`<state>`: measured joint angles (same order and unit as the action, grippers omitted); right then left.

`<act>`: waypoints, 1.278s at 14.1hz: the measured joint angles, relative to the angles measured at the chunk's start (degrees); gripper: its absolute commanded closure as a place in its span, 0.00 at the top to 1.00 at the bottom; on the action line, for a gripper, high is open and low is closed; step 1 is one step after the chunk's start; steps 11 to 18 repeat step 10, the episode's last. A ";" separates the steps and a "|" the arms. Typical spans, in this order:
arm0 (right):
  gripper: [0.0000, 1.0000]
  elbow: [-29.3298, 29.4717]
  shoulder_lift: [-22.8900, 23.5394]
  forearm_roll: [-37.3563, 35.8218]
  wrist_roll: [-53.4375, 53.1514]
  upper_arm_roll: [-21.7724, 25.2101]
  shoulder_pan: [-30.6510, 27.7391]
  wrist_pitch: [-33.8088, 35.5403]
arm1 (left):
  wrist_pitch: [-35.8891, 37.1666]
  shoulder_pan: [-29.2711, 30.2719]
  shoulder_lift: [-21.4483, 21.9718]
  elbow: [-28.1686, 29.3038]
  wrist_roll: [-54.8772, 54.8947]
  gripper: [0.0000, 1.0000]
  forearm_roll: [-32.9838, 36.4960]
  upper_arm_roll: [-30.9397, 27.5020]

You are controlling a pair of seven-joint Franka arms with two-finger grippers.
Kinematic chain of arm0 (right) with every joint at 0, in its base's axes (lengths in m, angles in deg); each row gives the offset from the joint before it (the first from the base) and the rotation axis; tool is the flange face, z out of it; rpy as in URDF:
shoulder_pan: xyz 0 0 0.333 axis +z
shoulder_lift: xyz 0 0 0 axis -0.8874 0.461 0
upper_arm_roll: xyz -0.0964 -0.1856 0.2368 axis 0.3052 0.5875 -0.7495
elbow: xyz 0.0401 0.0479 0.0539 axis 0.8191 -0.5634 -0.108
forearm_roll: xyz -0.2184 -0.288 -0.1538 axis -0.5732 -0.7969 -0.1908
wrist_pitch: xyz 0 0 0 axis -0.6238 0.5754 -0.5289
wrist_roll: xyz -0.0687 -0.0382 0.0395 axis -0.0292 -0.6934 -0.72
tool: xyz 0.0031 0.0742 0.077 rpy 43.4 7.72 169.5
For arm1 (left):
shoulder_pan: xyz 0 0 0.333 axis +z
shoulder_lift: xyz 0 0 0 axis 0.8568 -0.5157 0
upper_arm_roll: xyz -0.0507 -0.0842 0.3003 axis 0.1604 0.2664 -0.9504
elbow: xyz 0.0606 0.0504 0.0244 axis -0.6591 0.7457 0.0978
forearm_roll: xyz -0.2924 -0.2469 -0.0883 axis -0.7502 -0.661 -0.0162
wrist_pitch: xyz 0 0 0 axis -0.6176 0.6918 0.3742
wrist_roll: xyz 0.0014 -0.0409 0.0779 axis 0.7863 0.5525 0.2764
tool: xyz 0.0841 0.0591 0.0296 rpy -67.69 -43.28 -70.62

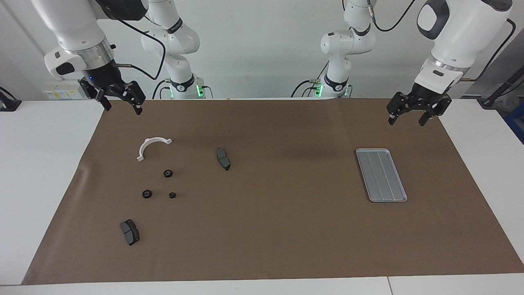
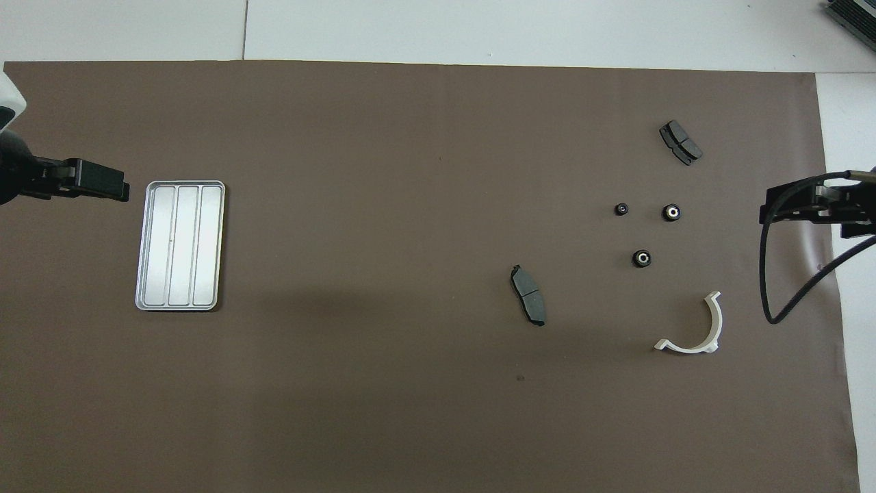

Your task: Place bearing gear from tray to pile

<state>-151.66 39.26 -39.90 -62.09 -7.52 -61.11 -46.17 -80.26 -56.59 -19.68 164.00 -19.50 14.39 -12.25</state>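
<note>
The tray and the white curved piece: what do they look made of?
The tray looks like bare metal, probably aluminium: silver-grey, with a dull sheen, a raised rim and pressed lengthwise ridges. The white curved piece, a half ring with small end tabs, looks like matte plastic, possibly moulded or printed: uniform white, no gloss. Neither material can be confirmed from looks alone.
</note>
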 measured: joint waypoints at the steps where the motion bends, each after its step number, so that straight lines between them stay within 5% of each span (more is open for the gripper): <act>1: 1.00 0.00 0.00 0.00 0.05 0.00 0.00 0.07 | 0.00 0.00 0.00 0.00 0.00 1.00 0.00 0.00; 18: 1.00 0.11 -0.17 -1.44 1.77 0.00 0.01 3.01 | 0.00 0.00 0.00 0.00 0.00 1.00 0.00 0.00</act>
